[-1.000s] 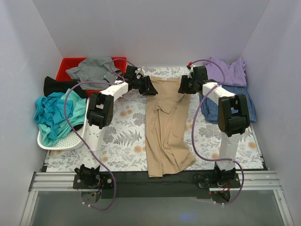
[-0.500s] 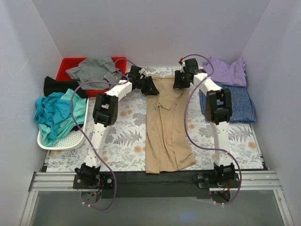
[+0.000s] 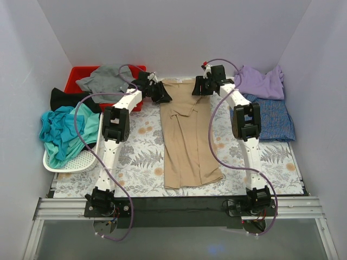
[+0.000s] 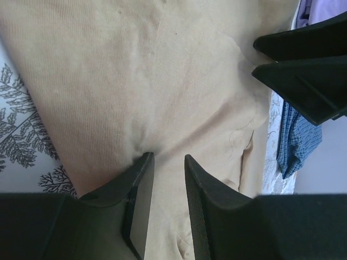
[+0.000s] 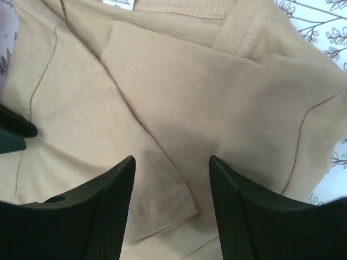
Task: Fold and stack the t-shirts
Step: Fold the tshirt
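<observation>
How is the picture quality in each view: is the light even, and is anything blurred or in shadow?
Top external view: even, soft light, sharp, only faint shadows under the arms. Left wrist view: the tan t-shirt weave is sharp; the fingers are almost black, little detail. Right wrist view: sharp, with a soft shadow on the shirt between the right tool fingers.

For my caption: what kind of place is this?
Likely a lab test cell: plain white walls enclose a floral-covered table, with a left arm and right arm mounted at its near edge.
</observation>
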